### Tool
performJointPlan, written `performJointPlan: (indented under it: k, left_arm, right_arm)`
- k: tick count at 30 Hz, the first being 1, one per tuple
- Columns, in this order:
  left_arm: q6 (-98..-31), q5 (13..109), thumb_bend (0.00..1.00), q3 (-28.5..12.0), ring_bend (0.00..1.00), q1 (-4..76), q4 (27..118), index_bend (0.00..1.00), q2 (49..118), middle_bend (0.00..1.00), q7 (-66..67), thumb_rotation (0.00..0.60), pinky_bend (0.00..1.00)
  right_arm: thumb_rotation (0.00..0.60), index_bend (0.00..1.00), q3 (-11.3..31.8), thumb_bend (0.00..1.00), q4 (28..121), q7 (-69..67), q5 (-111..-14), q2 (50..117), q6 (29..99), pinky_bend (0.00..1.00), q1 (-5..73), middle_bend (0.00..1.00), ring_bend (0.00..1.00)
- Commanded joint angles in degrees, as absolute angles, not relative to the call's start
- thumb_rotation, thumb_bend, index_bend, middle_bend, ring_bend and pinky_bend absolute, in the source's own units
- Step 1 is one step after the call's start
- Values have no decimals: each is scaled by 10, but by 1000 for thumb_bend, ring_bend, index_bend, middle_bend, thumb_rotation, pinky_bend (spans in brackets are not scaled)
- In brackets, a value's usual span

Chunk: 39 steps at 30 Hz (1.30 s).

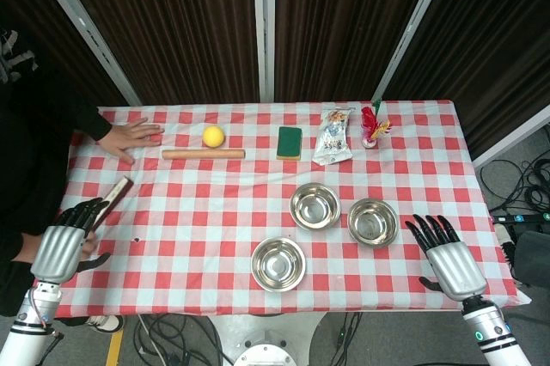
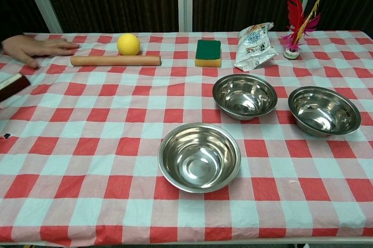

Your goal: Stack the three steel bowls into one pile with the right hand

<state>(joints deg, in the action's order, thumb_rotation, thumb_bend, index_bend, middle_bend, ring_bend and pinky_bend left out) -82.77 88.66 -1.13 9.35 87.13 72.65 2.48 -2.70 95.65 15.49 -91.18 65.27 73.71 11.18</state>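
Three steel bowls stand apart on the checked cloth, all upright and holding nothing. One bowl [image 1: 278,264] [image 2: 199,156] is nearest the front edge. A second bowl [image 1: 314,206] [image 2: 244,96] sits behind it to the right. The third bowl [image 1: 373,222] [image 2: 324,110] is furthest right. My right hand [image 1: 448,257] hovers at the table's right front corner, fingers spread, holding nothing, a short way right of the third bowl. My left hand [image 1: 67,240] is at the left edge, fingers apart and holding nothing. Neither hand shows in the chest view.
At the back lie a yellow ball [image 1: 213,136], a wooden rolling pin [image 1: 203,155], a green sponge [image 1: 290,143], a snack packet [image 1: 333,137] and a feather shuttlecock [image 1: 372,128]. A person's hand [image 1: 129,138] rests at the far left. A dark bar [image 1: 113,201] is held up near my left hand.
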Motion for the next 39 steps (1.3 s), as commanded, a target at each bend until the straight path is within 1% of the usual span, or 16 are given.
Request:
performJointPlan:
  k: [1, 18, 22, 24, 28, 32, 39]
  left_arm:
    - [-828, 886, 67, -11, 177, 93, 870, 194, 727, 229, 24, 600, 237]
    - [-835, 889, 66, -14, 177, 93, 870, 194, 723, 229, 14, 600, 237]
    - [-841, 895, 67, -12, 176, 91, 869, 194, 726, 229, 12, 600, 238]
    - [-844, 900, 66, -10, 176, 91, 870, 194, 724, 229, 14, 600, 238]
    - [-849, 903, 67, -10, 177, 89, 874, 194, 719, 229, 11, 600, 237]
    - [-854, 903, 67, -11, 177, 87, 874, 194, 716, 229, 8, 600, 237]
    - [-855, 903, 67, -12, 177, 87, 866, 194, 714, 229, -2, 600, 238]
  right_arm:
    - [600, 0, -27, 0, 956, 155, -911, 653, 737, 0, 112, 22, 0]
    - [600, 0, -23, 0, 965, 171, -906, 656, 720, 0, 123, 28, 0]
    - [600, 0, -17, 1, 961, 175, -899, 659, 719, 0, 126, 52, 0]
    - [600, 0, -11, 8, 949, 184, -887, 667, 707, 0, 132, 91, 1]
    - [600, 4, -1, 20, 931, 207, -864, 684, 668, 0, 155, 160, 38]
    - [600, 48, 8, 33, 913, 221, -852, 706, 636, 18, 180, 190, 65]
    - [600, 113, 17, 63, 879, 237, -829, 739, 591, 57, 212, 208, 86]
